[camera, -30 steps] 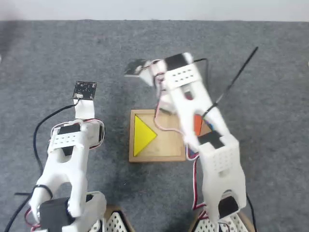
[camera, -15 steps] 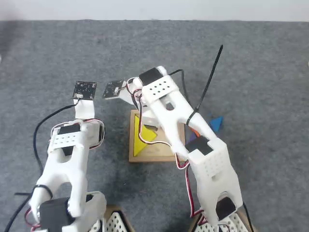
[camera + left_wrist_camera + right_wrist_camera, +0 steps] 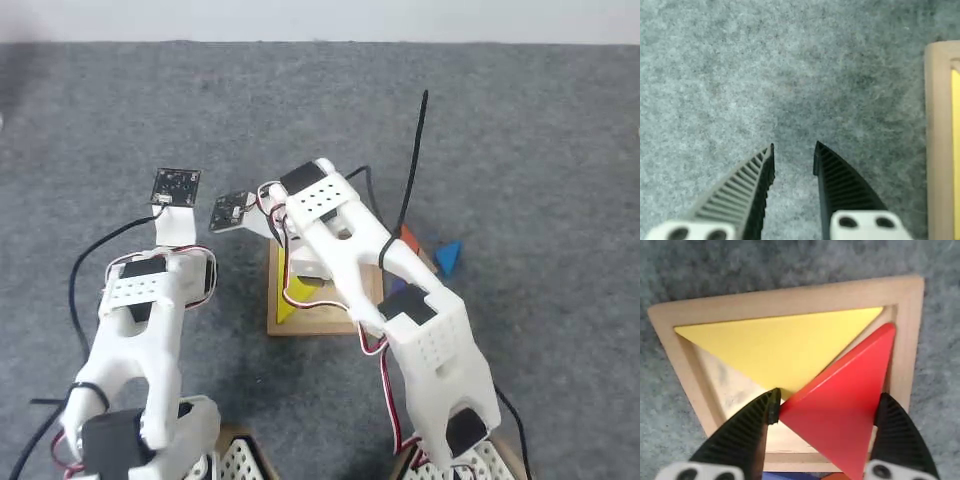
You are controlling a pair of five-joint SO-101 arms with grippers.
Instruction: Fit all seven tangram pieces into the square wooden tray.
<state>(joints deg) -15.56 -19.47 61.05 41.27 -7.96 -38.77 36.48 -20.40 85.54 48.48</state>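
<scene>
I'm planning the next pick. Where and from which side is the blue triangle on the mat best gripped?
Probably straight down from above: the blue triangle lies flat on the grey mat, so only its thin edges offer grip. Pinch one straight side against the opposite corner, clear of the orange piece beside it.

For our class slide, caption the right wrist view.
Right gripper holds red triangle over wooden tray beside yellow triangle.

A grey, felt-like mat (image 3: 520, 120) is covering the whole tabletop, its mottled nap showing close up under both wrist cameras, while a pale strip (image 3: 320, 20) is running straight across the far edge of the mat.
</scene>
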